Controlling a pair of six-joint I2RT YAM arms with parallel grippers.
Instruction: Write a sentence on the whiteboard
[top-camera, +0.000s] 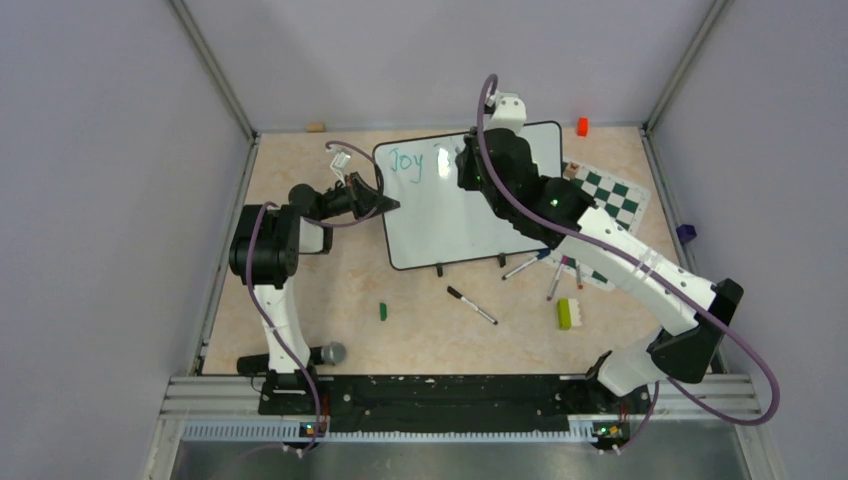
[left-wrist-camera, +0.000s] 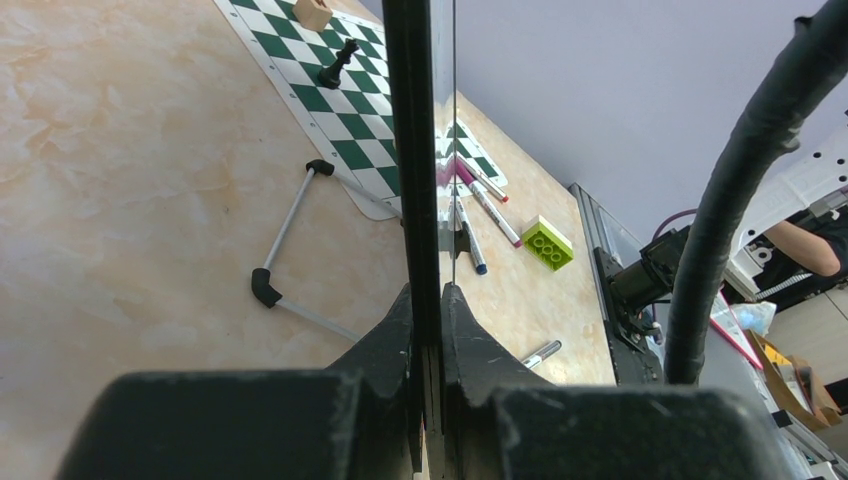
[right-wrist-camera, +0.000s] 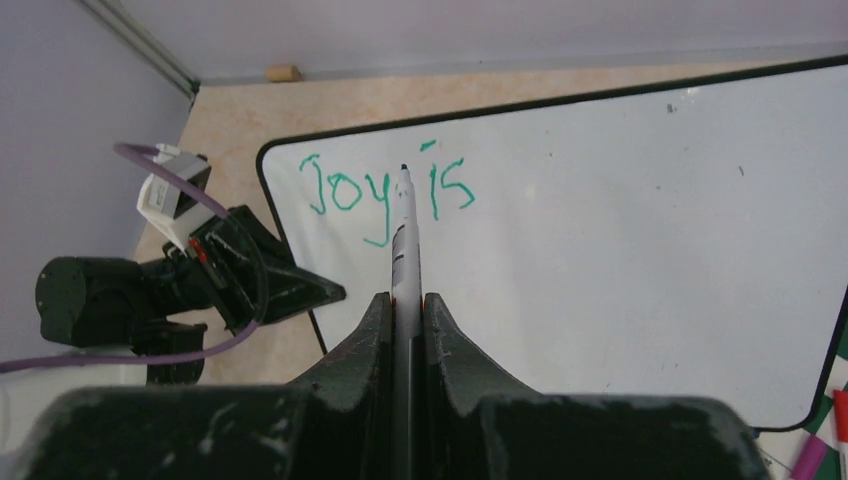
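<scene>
The whiteboard stands tilted on its black feet at the table's middle; it also shows in the right wrist view. Teal-green words "Joy is" run along its top left; the top view shows only "Joy". My left gripper is shut on the board's left edge, seen edge-on between its fingers. My right gripper is shut on a white marker whose tip sits just between "Joy" and "is". The right arm covers part of the board.
A green-and-white chess mat lies right of the board, with a black chess piece on it. Loose markers and a lime brick lie in front. A small green cap, an orange block and a wooden block are scattered.
</scene>
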